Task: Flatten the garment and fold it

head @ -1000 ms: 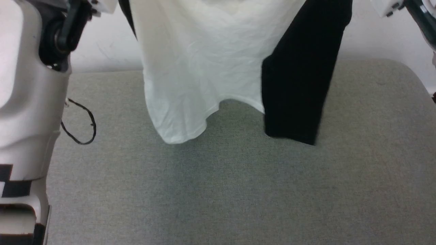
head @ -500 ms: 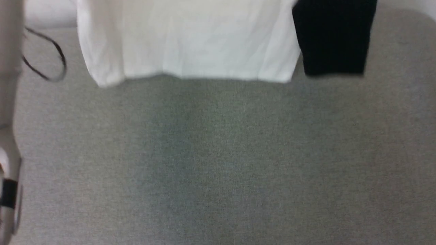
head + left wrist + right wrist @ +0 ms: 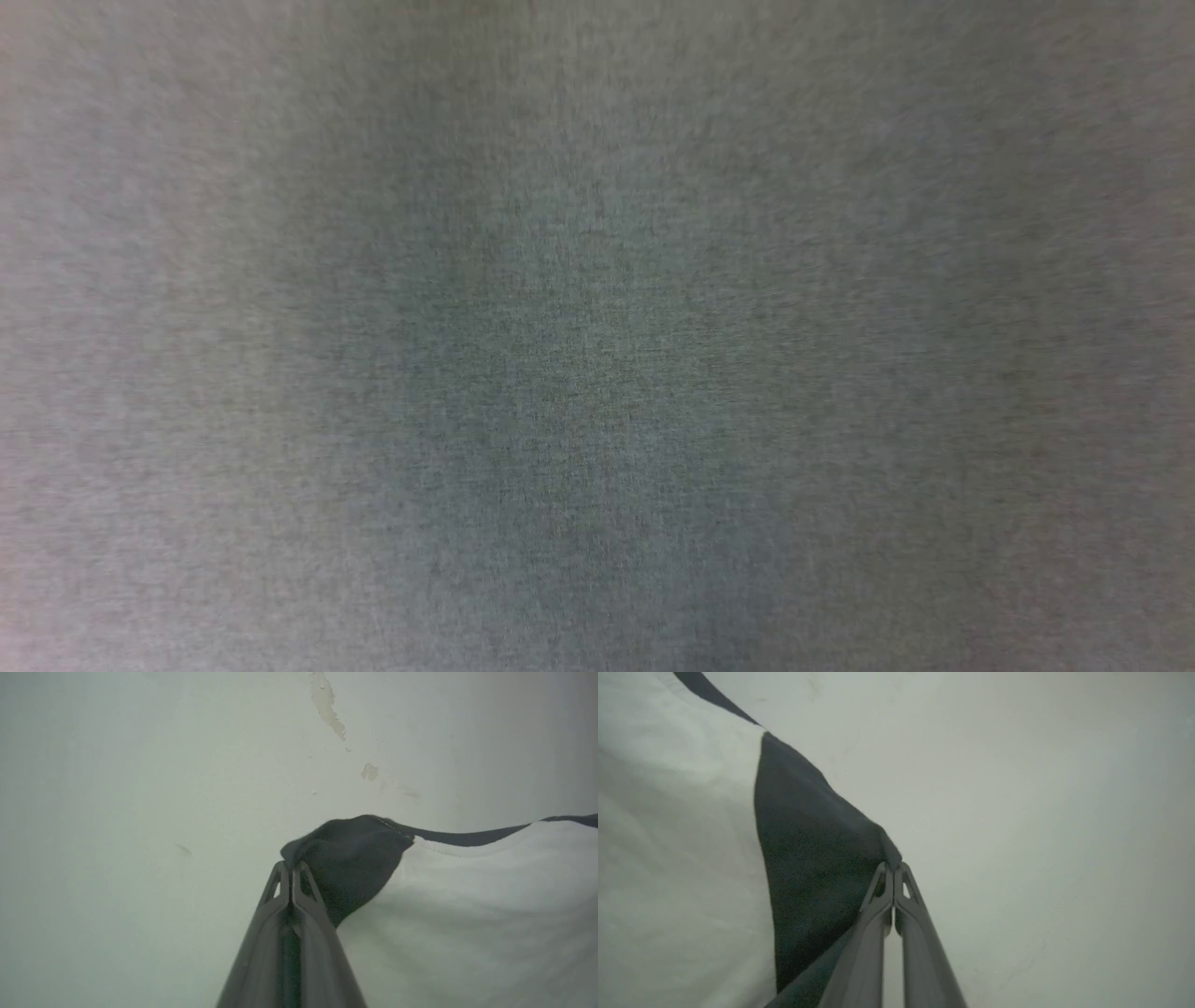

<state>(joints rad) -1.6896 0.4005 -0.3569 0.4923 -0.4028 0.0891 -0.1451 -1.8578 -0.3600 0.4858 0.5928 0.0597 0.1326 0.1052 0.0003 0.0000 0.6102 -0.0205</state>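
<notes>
The garment (image 3: 467, 896) is a white shirt with black sleeves, held up in front of a pale wall. In the left wrist view my left gripper (image 3: 290, 864) is shut on the black shoulder cloth, with the white body stretching off to the right. In the right wrist view my right gripper (image 3: 893, 865) is shut on the other black shoulder of the garment (image 3: 808, 858), the white body spreading to the left. The shirt's lower part and hem are out of view.
The head view looks down on the grey fabric surface (image 3: 597, 373), blurred. The pale wall (image 3: 140, 788) behind the shirt has a few chipped paint spots (image 3: 329, 707).
The head camera has tilted down, so the shirt, the arms and the black cable have slid out over the top of its view. Both grips hold as before.
</notes>
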